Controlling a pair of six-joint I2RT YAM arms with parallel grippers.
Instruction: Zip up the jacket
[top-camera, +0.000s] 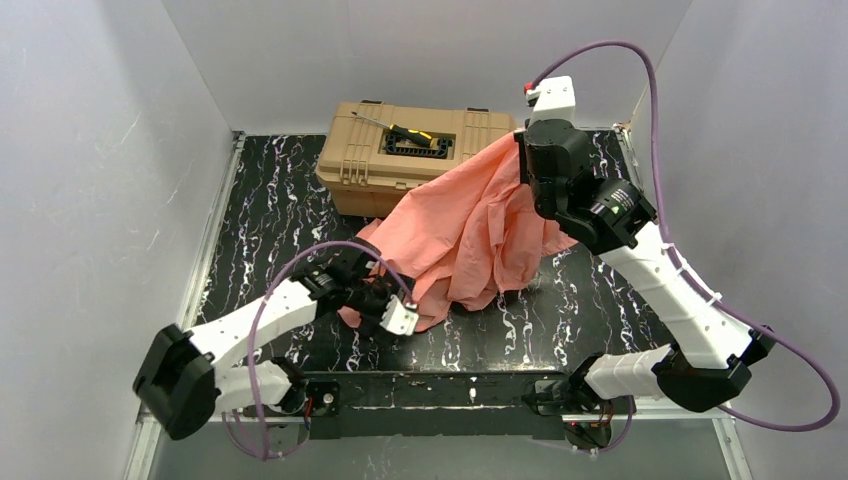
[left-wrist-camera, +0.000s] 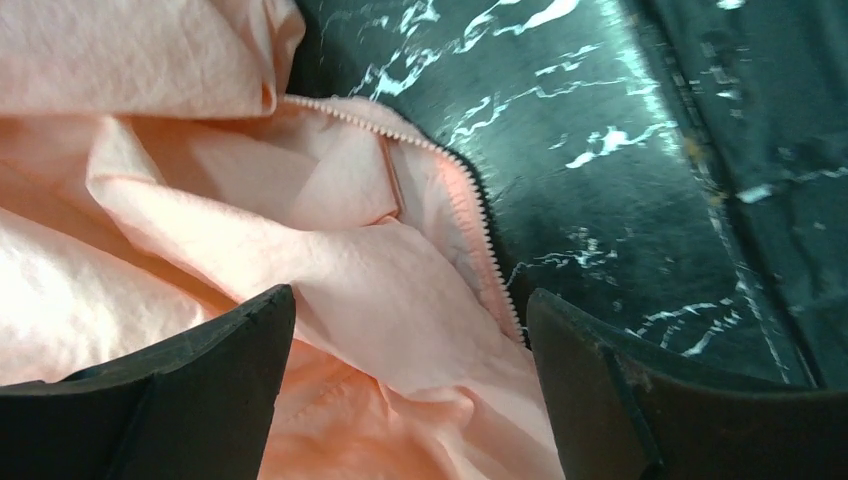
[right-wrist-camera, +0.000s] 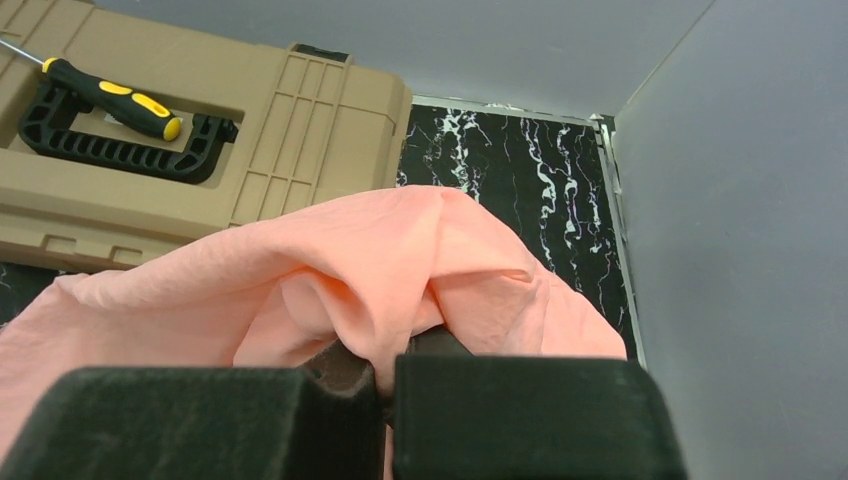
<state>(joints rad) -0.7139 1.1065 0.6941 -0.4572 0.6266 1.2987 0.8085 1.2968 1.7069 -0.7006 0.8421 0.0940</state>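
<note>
Left gripper (left-wrist-camera: 405, 312), foreground of the left wrist view: jaws spread wide and empty, poised over a loose edge of the jacket (top-camera: 470, 225). A row of zipper teeth (left-wrist-camera: 472, 205) runs along that edge, lying on the table (top-camera: 265, 215). Right gripper (right-wrist-camera: 388, 385): clamped on a bunched fold of the same garment and holding it high, so the salmon-pink cloth drapes down to the middle of the table. The front is unzipped, and no slider shows in any view (it may lie under the folds).

Step in hand, as judged: seizing the toothed edge. Done well, the left jaws close on the tape just behind the teeth, taking one layer only and leaving the fold beneath free. The raised side leaves the front in loose folds meanwhile.

Behind the jacket is a tan toolbox (top-camera: 372, 165) with a screwdriver (right-wrist-camera: 110, 98) on its lid.
</note>
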